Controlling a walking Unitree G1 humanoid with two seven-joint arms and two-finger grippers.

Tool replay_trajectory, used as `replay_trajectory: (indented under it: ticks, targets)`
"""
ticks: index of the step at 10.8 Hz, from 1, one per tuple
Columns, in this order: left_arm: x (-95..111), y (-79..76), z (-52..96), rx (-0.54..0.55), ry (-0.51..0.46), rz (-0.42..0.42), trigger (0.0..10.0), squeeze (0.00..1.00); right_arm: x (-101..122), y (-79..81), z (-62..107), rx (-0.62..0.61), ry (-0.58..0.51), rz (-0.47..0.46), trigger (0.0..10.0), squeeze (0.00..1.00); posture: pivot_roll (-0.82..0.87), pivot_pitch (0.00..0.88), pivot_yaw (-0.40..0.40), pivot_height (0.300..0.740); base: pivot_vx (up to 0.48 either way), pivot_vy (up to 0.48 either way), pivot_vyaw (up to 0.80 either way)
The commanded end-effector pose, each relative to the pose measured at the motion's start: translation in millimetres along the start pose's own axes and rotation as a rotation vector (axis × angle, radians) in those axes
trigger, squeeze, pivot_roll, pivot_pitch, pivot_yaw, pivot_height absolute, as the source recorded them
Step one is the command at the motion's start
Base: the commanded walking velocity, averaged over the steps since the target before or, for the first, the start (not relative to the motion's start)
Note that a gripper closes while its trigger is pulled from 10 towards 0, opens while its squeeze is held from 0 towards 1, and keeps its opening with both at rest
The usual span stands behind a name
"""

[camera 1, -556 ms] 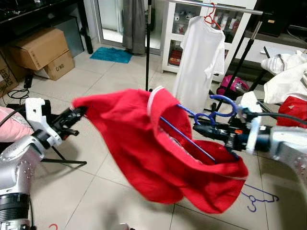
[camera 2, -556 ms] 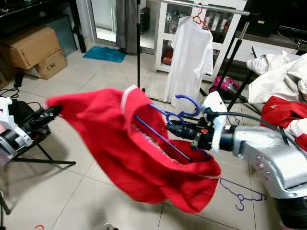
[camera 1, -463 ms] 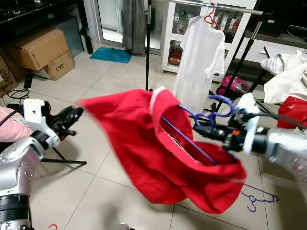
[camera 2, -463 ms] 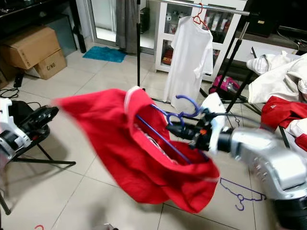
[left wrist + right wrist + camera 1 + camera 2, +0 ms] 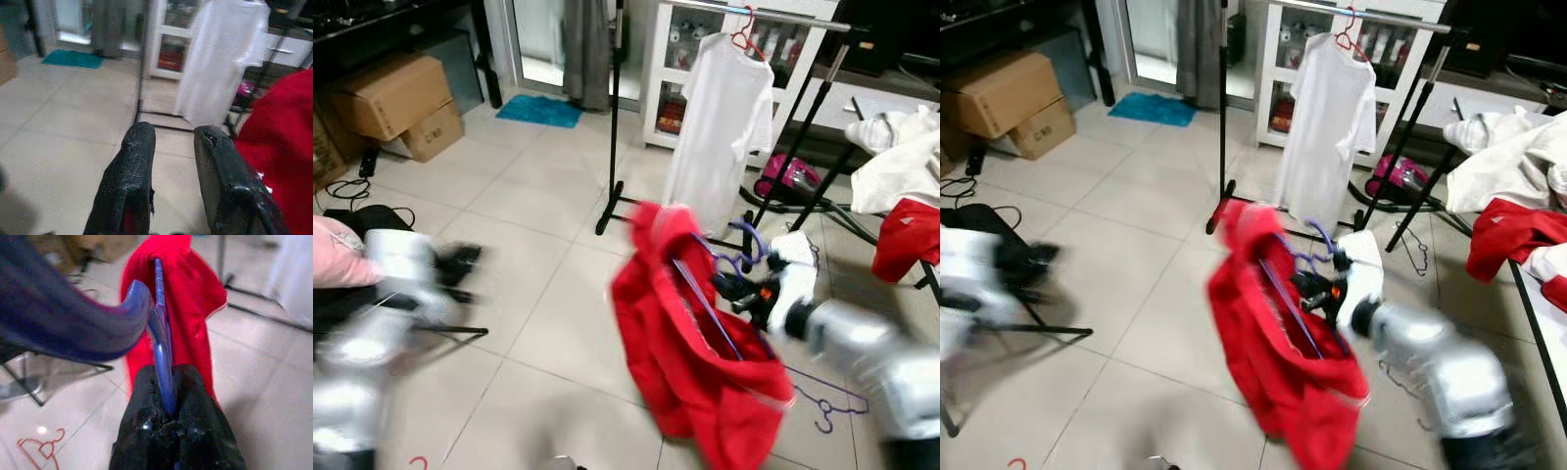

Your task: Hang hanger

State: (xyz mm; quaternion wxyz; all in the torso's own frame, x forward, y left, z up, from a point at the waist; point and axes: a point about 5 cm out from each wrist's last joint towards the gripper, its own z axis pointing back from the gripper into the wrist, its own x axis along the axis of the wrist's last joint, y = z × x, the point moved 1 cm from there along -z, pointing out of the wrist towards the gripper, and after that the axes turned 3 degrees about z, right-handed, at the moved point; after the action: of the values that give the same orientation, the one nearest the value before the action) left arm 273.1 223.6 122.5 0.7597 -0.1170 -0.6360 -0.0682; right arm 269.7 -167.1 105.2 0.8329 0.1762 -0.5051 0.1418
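Hanging pending | blue hanger [image 5: 164,352] is being clamped by right gripper [image 5: 168,396] fingers, red shirt [image 5: 690,343] draped loosely beside rack [image 5: 754,12] | left gripper [image 5: 171,166] fingers apart, empty | risk: shirt being shed while swung.

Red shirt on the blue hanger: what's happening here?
The right gripper is shut on the blue hanger, and the red shirt droops from it above the tiled floor. The left gripper is off to the robot's left, fingers apart and holding nothing. The clothes rack, with a white T-shirt on a red hanger, stands behind; the blue hanger is not yet on it. The head views are blurred.
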Motion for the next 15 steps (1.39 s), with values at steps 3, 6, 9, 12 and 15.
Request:
replay_trajectory:
  ticks: [3,6,9,12,15]
  targets:
    - [4,-52.9,-9.0,-0.107,-0.048,-0.08,10.0,0.0,-18,-15.6,7.4,-0.283,-0.079,0.005,10.0,0.0,0.01,0.0,-0.034,0.74,0.0,0.0,0.0]
    - [4,-58.5,-15.1,-0.023,-0.056,-0.017,10.0,0.0,-32,-19.9,12.0,-0.389,-0.079,0.001,10.0,0.0,-0.01,0.0,-0.019,0.74,0.11,0.0,0.0]
    - [4,-55.7,-13.7,0.019,-0.048,0.008,10.0,0.0,-27,-9.4,3.4,-0.357,-0.109,0.006,10.0,0.0,-0.01,0.0,-0.032,0.74,0.31,0.0,0.23]
    - [7,-53.0,-12.3,0.044,-0.058,0.024,10.0,0.0,-23,-9.1,-2.6,-0.354,-0.127,-0.012,10.0,0.0,0.0,0.0,-0.03,0.74,0.391,0.0,0.27]
    - [7,-51.9,-11.8,0.054,-0.055,0.041,10.0,0.0,-15,-11.5,-2.5,-0.348,-0.164,-0.01,10.0,0.0,0.0,0.0,-0.022,0.74,0.409,0.0,0.0]
